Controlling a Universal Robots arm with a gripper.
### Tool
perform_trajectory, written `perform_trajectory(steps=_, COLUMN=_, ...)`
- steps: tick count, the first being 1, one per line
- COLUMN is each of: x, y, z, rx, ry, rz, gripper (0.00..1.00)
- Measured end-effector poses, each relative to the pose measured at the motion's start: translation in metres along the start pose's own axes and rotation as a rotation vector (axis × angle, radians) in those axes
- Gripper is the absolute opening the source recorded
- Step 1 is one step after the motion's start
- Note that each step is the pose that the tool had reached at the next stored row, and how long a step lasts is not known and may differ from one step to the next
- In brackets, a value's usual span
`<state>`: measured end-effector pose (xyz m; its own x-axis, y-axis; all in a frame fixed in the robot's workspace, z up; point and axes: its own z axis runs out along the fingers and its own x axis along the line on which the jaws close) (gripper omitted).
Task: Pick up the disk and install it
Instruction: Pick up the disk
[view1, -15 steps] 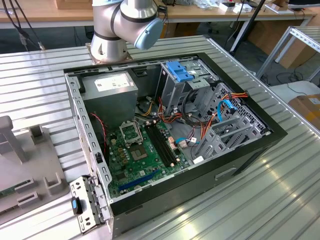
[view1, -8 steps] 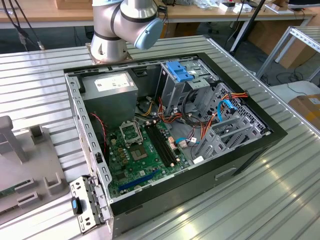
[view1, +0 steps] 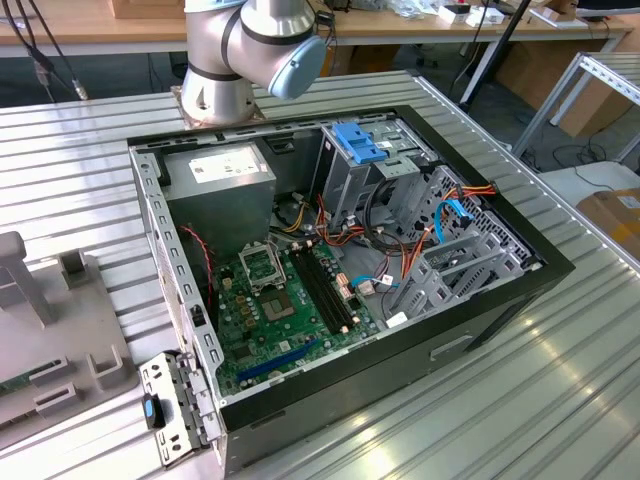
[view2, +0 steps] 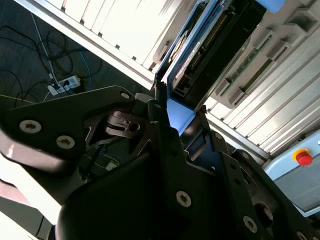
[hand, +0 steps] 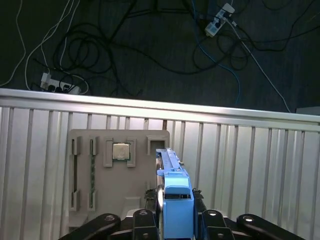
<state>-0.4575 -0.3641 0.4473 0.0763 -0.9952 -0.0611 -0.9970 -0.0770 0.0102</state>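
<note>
The arm (view1: 250, 45) is cut off by the upper edge of the exterior view and the grey tray (view1: 45, 340) by its left edge; in both wrist views the edge of the picture cuts off one end of the disk (hand: 169, 162) (view2: 190, 50)

Exterior view overlooks case (view1: 470, 335), both wrist views hug tool (hand: 176, 196), share table (hand: 260, 165)

Glossy blue plastic frame on the disk (hand: 175, 187), matt black gripper (hand: 176, 205), shiny ribbed metal table (view1: 510, 400)
</note>
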Motion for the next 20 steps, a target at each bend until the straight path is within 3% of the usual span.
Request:
perform_trajectory(steps=4, x=-0.0006, y=0.0001, z=-0.0105, rx=0.0, ry=0.0, rz=0.0, gripper=0.37)
perform_trajectory(steps=8, x=-0.0016, y=0.0003, z=-0.0255, rx=0.0001, ry=0.0, rz=0.0, gripper=0.37)
perform_trajectory(steps=14, x=-0.0017, y=0.0003, z=-0.0277, rx=0.0001, ry=0.0, rz=0.0, gripper=0.37)
perform_trajectory(steps=16, x=-0.0022, y=0.0004, z=-0.0355, rx=0.0, ry=0.0, rz=0.0, gripper=0.37)
perform_trajectory(steps=18, x=-0.003, y=0.0005, z=-0.0489, rx=0.0001, ry=-0.0004, rz=0.0, gripper=0.37)
perform_trajectory(steps=20, x=-0.0034, y=0.0006, z=-0.0561, rx=0.0002, ry=-0.0007, rz=0.0, gripper=0.37)
